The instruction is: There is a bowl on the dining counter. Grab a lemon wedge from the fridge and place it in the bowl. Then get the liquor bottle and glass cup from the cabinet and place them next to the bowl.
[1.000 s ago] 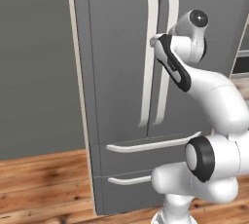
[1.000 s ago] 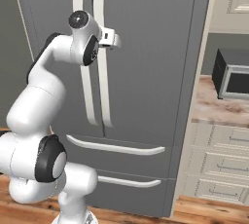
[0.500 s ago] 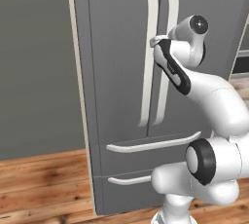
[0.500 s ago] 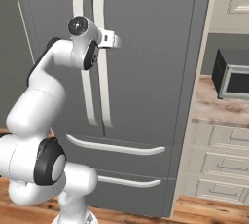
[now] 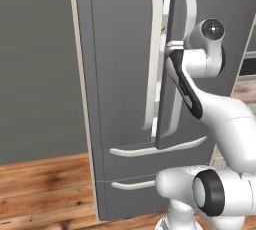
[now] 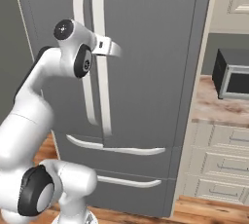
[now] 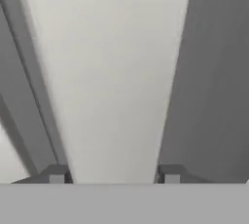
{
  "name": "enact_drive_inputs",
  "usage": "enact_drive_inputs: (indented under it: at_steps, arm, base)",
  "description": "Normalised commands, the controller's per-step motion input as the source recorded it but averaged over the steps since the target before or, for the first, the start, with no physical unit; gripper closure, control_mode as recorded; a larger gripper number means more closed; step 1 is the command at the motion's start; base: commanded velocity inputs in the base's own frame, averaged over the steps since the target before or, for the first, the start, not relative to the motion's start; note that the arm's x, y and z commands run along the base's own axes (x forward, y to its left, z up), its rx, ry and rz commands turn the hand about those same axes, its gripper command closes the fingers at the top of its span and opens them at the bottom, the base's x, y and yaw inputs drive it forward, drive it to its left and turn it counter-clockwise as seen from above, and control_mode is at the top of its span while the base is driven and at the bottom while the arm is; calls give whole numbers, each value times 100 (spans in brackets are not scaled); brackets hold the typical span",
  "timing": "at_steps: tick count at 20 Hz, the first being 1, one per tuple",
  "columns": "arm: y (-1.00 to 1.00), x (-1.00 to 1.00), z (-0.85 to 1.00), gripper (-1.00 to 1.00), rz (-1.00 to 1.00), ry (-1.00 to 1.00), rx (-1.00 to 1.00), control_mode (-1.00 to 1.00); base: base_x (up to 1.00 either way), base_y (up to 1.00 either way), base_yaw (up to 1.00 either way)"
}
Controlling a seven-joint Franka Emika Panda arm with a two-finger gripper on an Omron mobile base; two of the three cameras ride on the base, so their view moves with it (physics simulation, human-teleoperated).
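The fridge [image 5: 120, 74] is straight ahead of the claw [image 5: 172, 48], its right door [image 5: 235, 4] now cracked open. A second ago both doors were flush; now the right door's inner edge is swung out toward the claw and a thin strip of white interior is seen in the gap just left of the claw. A yellowish speck [image 5: 163, 24] is seen in that gap just above the claw; whether it is the wedge cannot be told.

The claw [image 7: 113, 174] is clamped on the right handle [image 7: 116, 72]; in the hand view the white bar fills the space between both tips. It was wide open a second ago and has since been narrowed onto the bar. In the right base view the claw [image 6: 114, 48] is seen on the same handle [image 6: 99, 13], partway down its length.

The left handle [image 5: 154, 49] is just beside the claw, untouched, its door shut. Two drawers [image 5: 135, 174] are below the claw, shut. A microwave [image 6: 236, 74] on a wall counter [image 6: 209, 108] is well off to the claw's right.

Judged: the door-opening step is underway, the pull barely begun. More swing is needed before anything inside can be reached. Nothing of the task is placed yet.
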Motion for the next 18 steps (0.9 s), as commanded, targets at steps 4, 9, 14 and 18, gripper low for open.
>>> enact_drive_inputs:
  at_steps: [4, 9, 14, 18]
  arm:
    - [-70, -100, 0, 100, -24, 2, 4, -100]
    - [-90, -100, 5, 100, -19, 13, 8, -100]
    - [-74, -77, -1, -100, -5, 14, 3, -100]
    - [-6, -6, -10, -100, 0, 6, -4, -100]
  base:
    - [0, 0, 0]
    - [0, 0, 0]
    - [0, 0, 0]
    - [0, 0, 0]
